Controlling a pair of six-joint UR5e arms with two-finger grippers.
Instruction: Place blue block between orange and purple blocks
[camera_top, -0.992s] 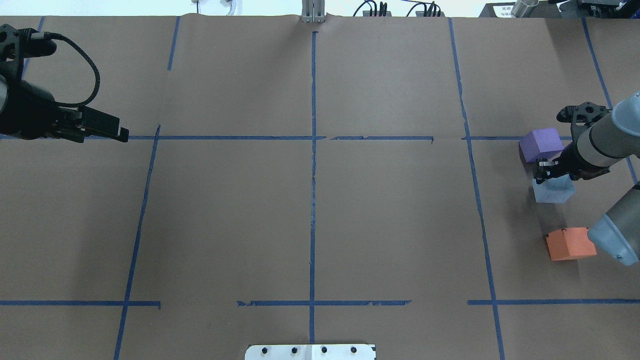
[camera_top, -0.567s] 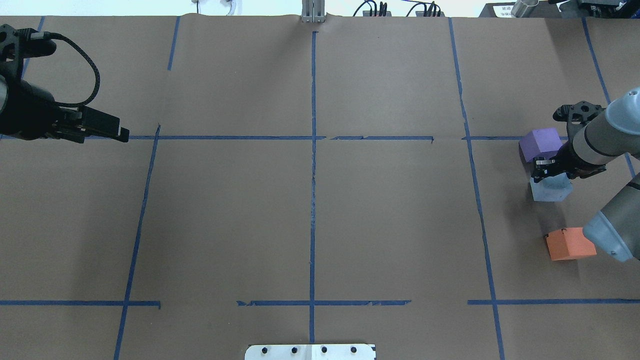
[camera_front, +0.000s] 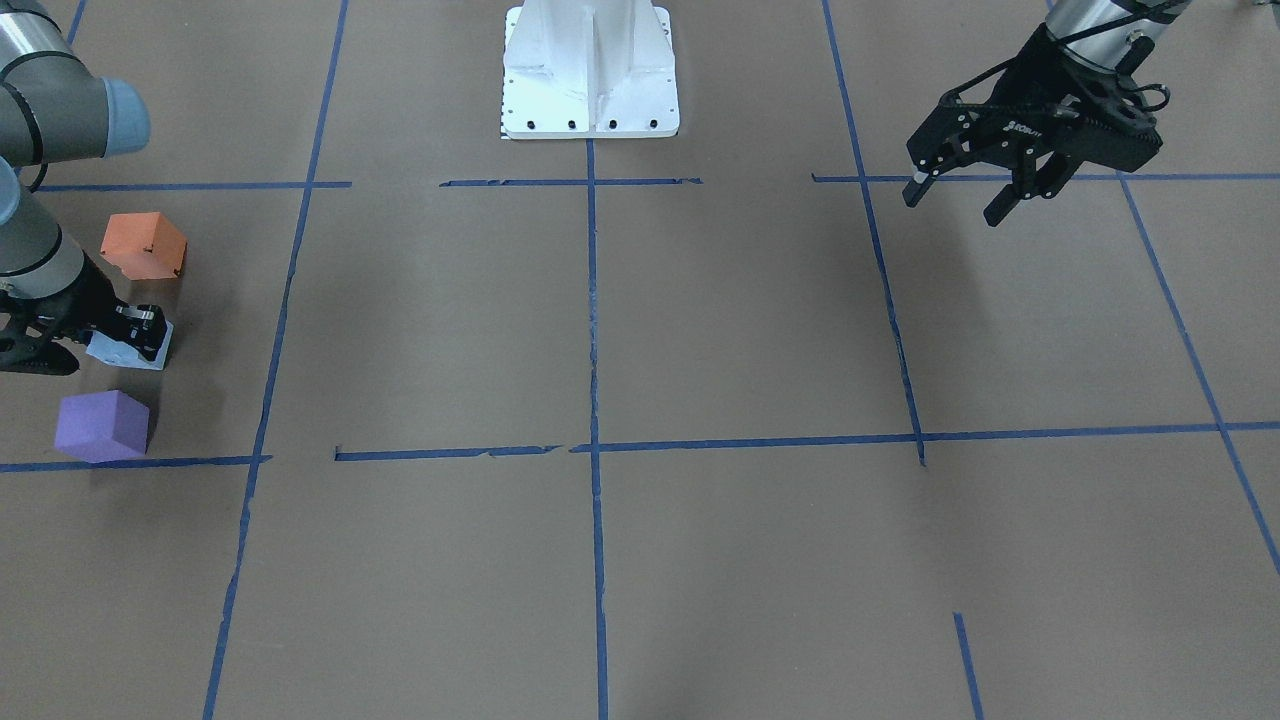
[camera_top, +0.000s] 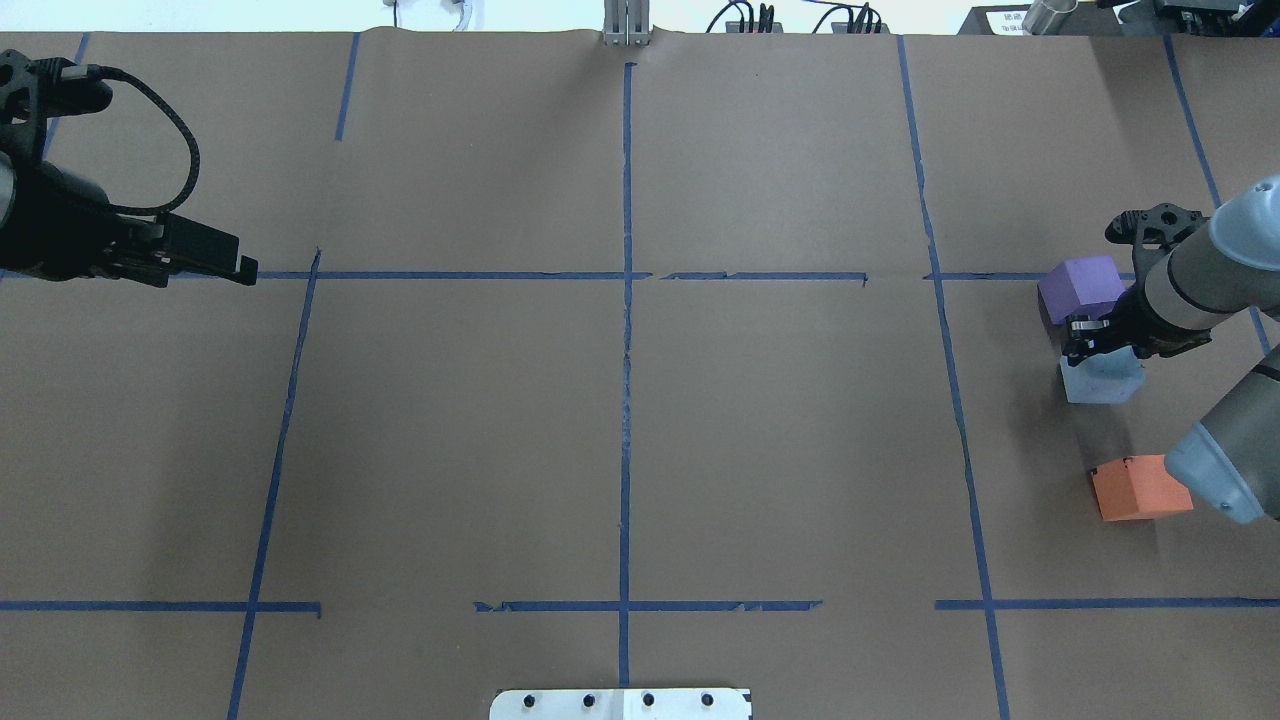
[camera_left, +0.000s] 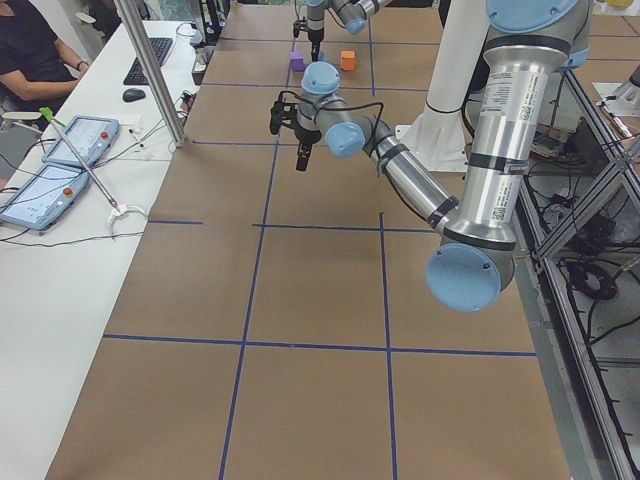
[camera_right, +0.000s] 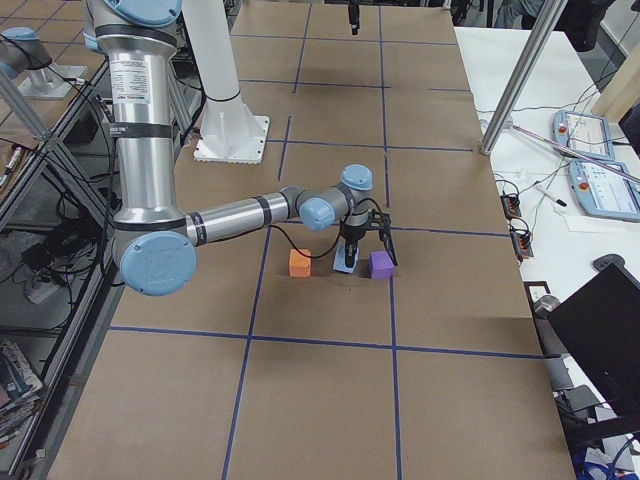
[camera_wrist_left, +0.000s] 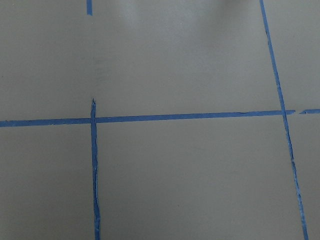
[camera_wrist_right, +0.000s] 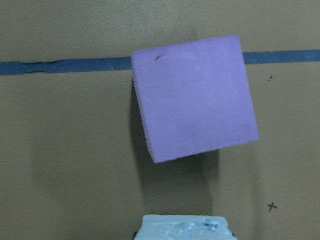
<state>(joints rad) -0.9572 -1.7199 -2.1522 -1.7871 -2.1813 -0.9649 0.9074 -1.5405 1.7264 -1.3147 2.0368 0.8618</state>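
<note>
The pale blue block (camera_top: 1102, 380) is on the brown paper between the purple block (camera_top: 1080, 285) and the orange block (camera_top: 1135, 487), closer to the purple one. My right gripper (camera_top: 1092, 340) reaches down over it, its fingers shut on the block's top. In the front-facing view the blue block (camera_front: 125, 352) lies between orange (camera_front: 143, 246) and purple (camera_front: 100, 425). The right wrist view shows the purple block (camera_wrist_right: 195, 120) ahead and the blue block's top (camera_wrist_right: 185, 227) at the bottom edge. My left gripper (camera_front: 955, 205) is open and empty, hovering far away.
Blue tape lines (camera_top: 627, 300) divide the paper-covered table into squares. The robot's white base (camera_front: 590, 70) stands at the table's near edge. A side table with tablets (camera_left: 60, 165) and a seated person lie beyond the left end.
My right gripper and the blue block shifted slightly toward the purple block and down between 1.0 s and 0.6 s ago, then stayed still. The left arm has not moved.
</note>
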